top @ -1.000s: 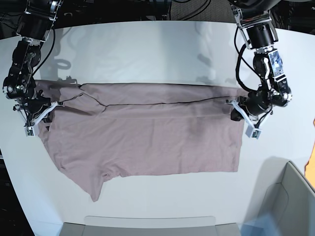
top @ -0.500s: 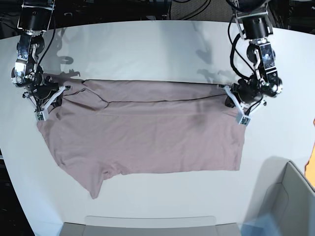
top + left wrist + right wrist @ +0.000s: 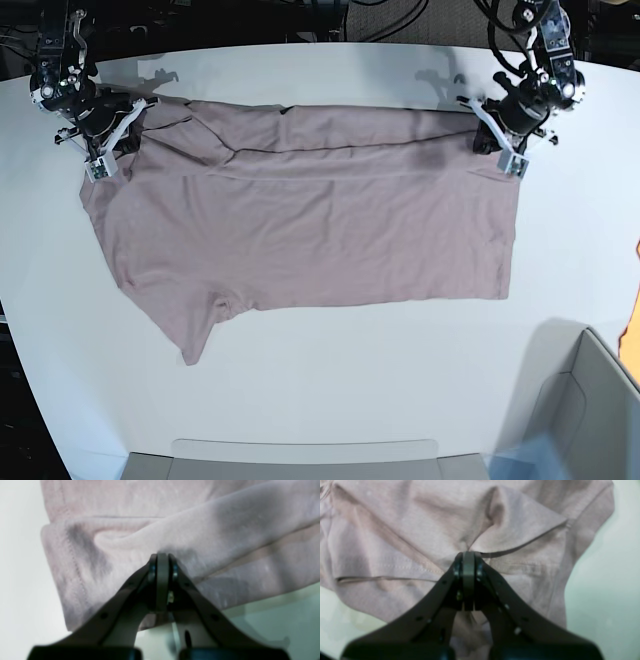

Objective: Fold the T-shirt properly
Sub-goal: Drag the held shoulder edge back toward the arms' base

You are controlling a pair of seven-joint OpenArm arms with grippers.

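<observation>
Both sets of fingers (image 3: 162, 565) (image 3: 468, 562) pinched closed on the T-shirt (image 3: 310, 220) – left gripper (image 3: 497, 125) and right gripper (image 3: 112, 135) at its far corners – cloth spread across the tabletop (image 3: 330, 400).

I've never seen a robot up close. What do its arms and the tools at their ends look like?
Both arms are black metal with loose black cables looping beside them. The left tool and the right tool each have pale, whitish brackets around black fingers in the base view. Up close, the wrist views show dark, tapering fingers with small holes and grey pads.

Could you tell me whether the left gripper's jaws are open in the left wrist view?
No, the left gripper has its jaws pressed together on a fold of the T-shirt, with no gap showing between them.
</observation>
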